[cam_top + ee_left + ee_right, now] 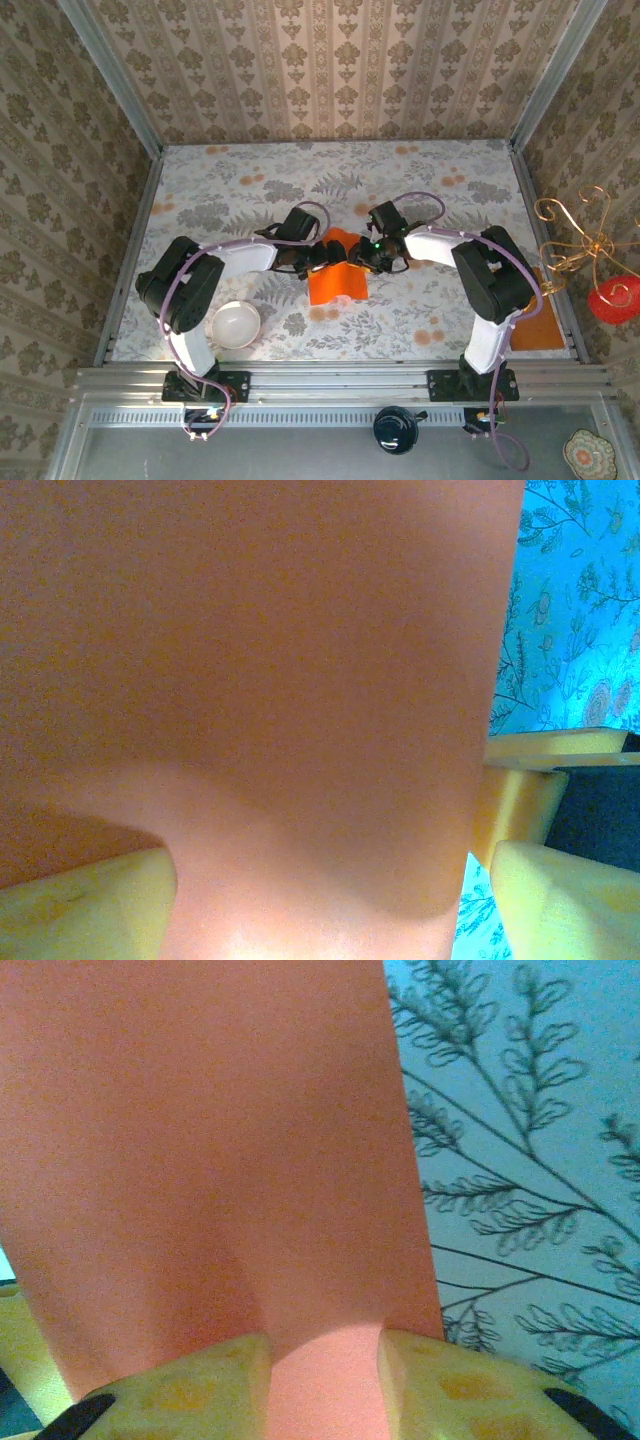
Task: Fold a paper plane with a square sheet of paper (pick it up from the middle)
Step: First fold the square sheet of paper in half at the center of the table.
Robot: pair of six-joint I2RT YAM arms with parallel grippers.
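Here the orange sheet (336, 280) arches over mid-tabletop (430, 200) between both hands, the right hand (325, 1360) pinching its ridge (fingers narrow), the left hand (330, 880) spread wide around it.

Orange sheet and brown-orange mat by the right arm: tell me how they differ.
The sheet is bright orange; the mat is duller and browner. The sheet sits mid-table between both grippers, the left and the right; the mat lies at the table's right edge, partly behind the right arm. The sheet is humped up off the table; the mat lies flat. Both are plain and unmarked.
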